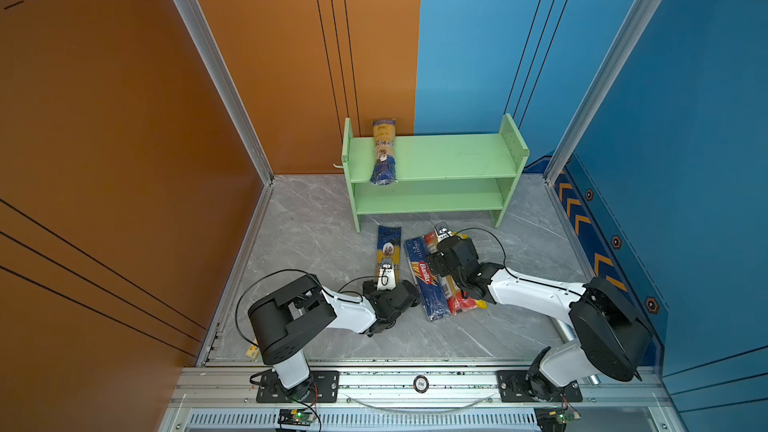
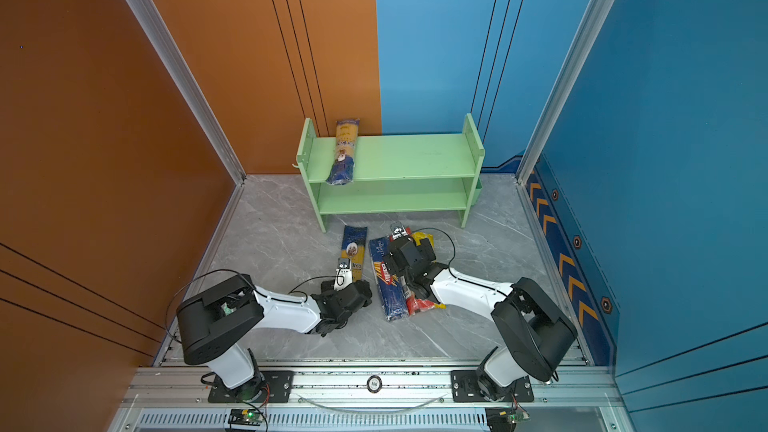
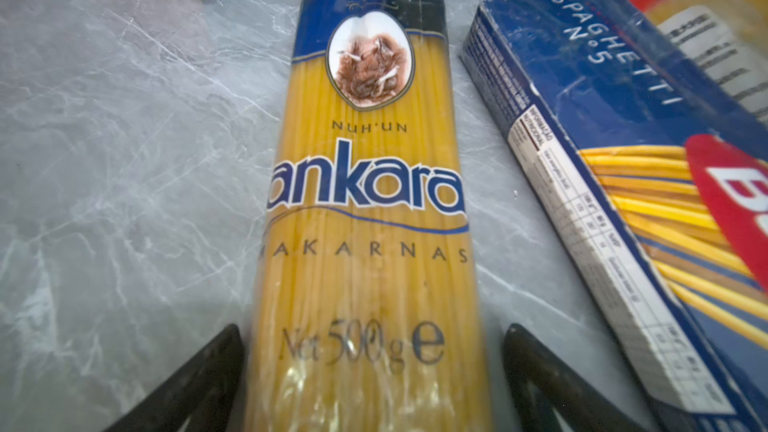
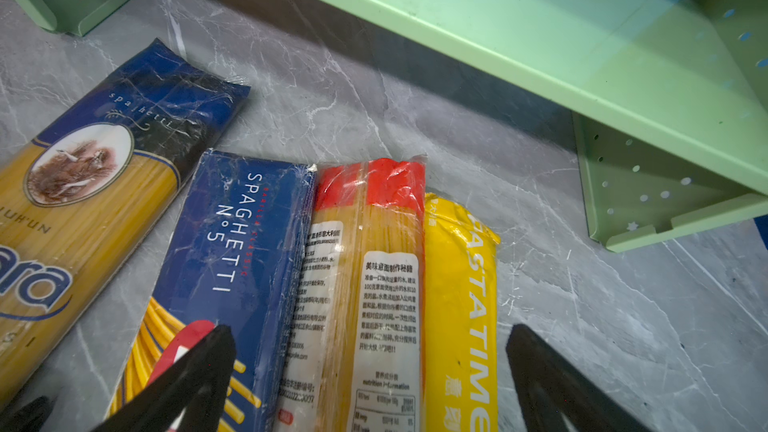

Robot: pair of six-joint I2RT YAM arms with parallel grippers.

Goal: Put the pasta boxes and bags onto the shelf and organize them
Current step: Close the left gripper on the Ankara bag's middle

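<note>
Overhead, the right arm (image 1: 532, 289) hides most of the red-ended packet (image 1: 462, 304).

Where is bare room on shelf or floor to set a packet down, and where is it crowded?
Free: on the shelf, the top tier from the shelved Ankara bag to the right side panel, and the lower tier; floor left of the floor Ankara bag. Crowded: Barilla box, red-ended bag and yellow bag side by side under the open right claw.

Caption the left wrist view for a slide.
Open left tool straddles the Ankara spaghetti bag, Barilla box beside it.
</note>
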